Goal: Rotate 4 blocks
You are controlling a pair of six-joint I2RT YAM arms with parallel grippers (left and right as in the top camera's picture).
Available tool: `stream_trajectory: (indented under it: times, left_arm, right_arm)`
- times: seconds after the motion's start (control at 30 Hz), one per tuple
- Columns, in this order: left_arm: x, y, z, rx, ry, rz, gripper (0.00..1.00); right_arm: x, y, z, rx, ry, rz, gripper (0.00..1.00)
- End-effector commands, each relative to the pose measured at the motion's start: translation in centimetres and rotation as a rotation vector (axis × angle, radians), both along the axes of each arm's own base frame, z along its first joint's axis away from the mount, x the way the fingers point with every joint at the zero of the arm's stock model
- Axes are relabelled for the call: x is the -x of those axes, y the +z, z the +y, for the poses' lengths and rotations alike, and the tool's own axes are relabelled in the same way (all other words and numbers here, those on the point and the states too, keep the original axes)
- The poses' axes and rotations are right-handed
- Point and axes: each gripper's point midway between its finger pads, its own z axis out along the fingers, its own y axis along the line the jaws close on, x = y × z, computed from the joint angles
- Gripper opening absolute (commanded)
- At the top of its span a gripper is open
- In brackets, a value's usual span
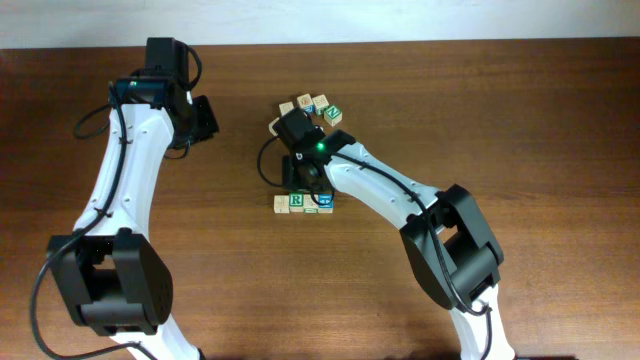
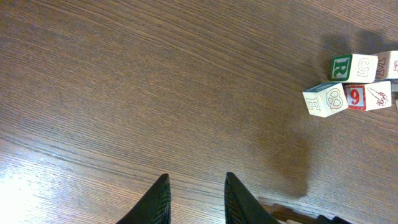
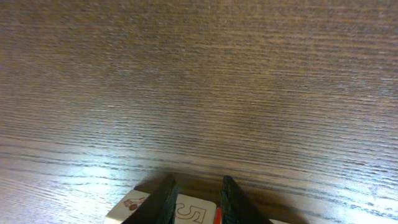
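— From above, where does it stand?

— The right tool [image 1: 306,186] is down over the near row of cubes on the bench [image 1: 500,90]. The green R cube [image 1: 297,201] and the blue cube [image 1: 325,200] sit in that row, packed close to their neighbours. The arm hides its fingertips there. The left tool [image 1: 205,120] hangs well apart, off to the far left. A second cluster, with the green N cube [image 1: 333,113], lies just beyond the row.

— And the left wrist camera?

— Its fingers [image 2: 160,200] stand apart over bare bench, so it is released and grasping nothing. The green R cube shows at the far right, a 5 on the face beside the R, with a red 6 cube [image 2: 356,96] near it.

— The right wrist?

— Two fingers [image 3: 166,200] straddle a cube face marked 5 [image 3: 189,213] at the bottom edge. I take that for a pale cube. Whether they pinch it or merely flank it, I cannot tell, as too little shows.

— How would you do the turn well?

— I'd centre the jaws on that one cube alone, since the neighbours look close enough to be dragged along. I'd raise it just clear of the bench before twisting and set it down flat. Then I'd open fully before drawing away, so it doesn't tip.
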Motion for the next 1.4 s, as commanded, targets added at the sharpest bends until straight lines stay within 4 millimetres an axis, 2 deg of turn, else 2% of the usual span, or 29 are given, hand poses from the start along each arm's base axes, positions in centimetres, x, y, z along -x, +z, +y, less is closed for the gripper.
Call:
stream_trajectory:
  times: [0.0,0.2,0.53,0.6,0.63,0.67,0.7,0.73,0.77,0.8,0.83,0.87,0.93,0.97,1.03,1.1,1.13,1.2,1.27,1.37]
  left_arm:
    - [-0.3,0.6,-0.1,0.000,-0.013,-0.015,0.27]
    - [-0.1,0.5,-0.1,0.000,-0.013,-0.004,0.27]
    - [0.1,0.4,-0.2,0.004,-0.014,0.004,0.26]
    - [0.1,0.4,-0.2,0.004,-0.014,0.004,0.24]
    - [0.2,0.4,-0.4,0.017,-0.020,0.010,0.23]
    - [0.9,0.1,-1.2,0.031,-0.037,0.038,0.20]
    - [1.5,-0.1,-1.9,0.031,-0.053,0.063,0.21]
    - [2.6,-0.4,-3.0,0.045,-0.078,0.106,0.21]
    - [3.3,-0.8,-4.0,0.057,-0.100,0.136,0.20]
    - [4.4,-1.9,-5.3,0.067,-0.131,0.179,0.17]
    - [5.6,-3.4,-6.3,0.061,-0.159,0.224,0.13]
    - [6.3,-4.4,-6.9,0.058,-0.174,0.245,0.08]
    - [6.9,-5.5,-7.7,0.081,-0.193,0.264,0.00]
    - [7.2,-5.7,-7.9,0.090,-0.197,0.273,0.00]
    - [7.2,-5.7,-7.9,0.089,-0.197,0.274,0.00]
    - [7.2,-5.7,-7.8,0.083,-0.196,0.274,0.00]
    - [7.2,-5.7,-7.7,0.077,-0.197,0.274,0.00]
    - [7.1,-5.8,-7.7,0.077,-0.198,0.271,0.00]
    - [7.2,-5.8,-7.9,0.081,-0.217,0.272,0.00]
    - [7.2,-5.7,-8.5,0.105,-0.279,0.267,0.00]
  right_arm:
    - [-0.1,-0.8,0.1,0.021,-0.010,0.004,0.24]
    - [1.4,-1.1,0.7,0.044,0.020,0.028,0.24]
    - [1.2,-1.1,0.4,0.048,0.015,0.027,0.24]
    - [-0.8,0.5,0.5,0.018,0.020,-0.022,0.24]
    - [-2.1,2.6,0.2,0.007,0.020,-0.054,0.24]
    - [-4.2,7.1,-0.9,-0.022,-0.012,-0.102,0.25]
    - [-5.0,10.3,-2.3,-0.040,-0.042,-0.108,0.25]
    - [-4.9,12.5,-3.4,-0.074,-0.006,-0.074,0.24]
    - [-4.5,13.3,-4.8,-0.087,0.021,-0.031,0.22]
    - [-3.7,12.7,-7.3,-0.077,0.016,0.056,0.09]
    - [-2.7,11.8,-9.5,-0.055,0.038,0.130,0.04]
    - [-2.4,11.7,-10.3,-0.058,0.057,0.153,0.04]
    - [-2.0,12.4,-10.3,-0.160,0.139,0.178,0.05]
    - [-1.8,13.2,-10.2,-0.237,0.196,0.179,0.04]
    - [-2.4,16.0,-12.1,-0.323,0.183,0.128,0.05]
    - [-1.9,20.1,-15.7,-0.328,0.148,0.043,0.05]
    - [-0.8,21.7,-17.6,-0.307,0.129,0.027,0.05]
    - [1.4,22.1,-20.0,-0.209,0.088,0.065,0.05]
    - [2.7,20.4,-19.1,-0.180,0.129,0.129,0.05]
    - [2.8,16.6,-18.0,-0.189,0.098,0.185,0.05]
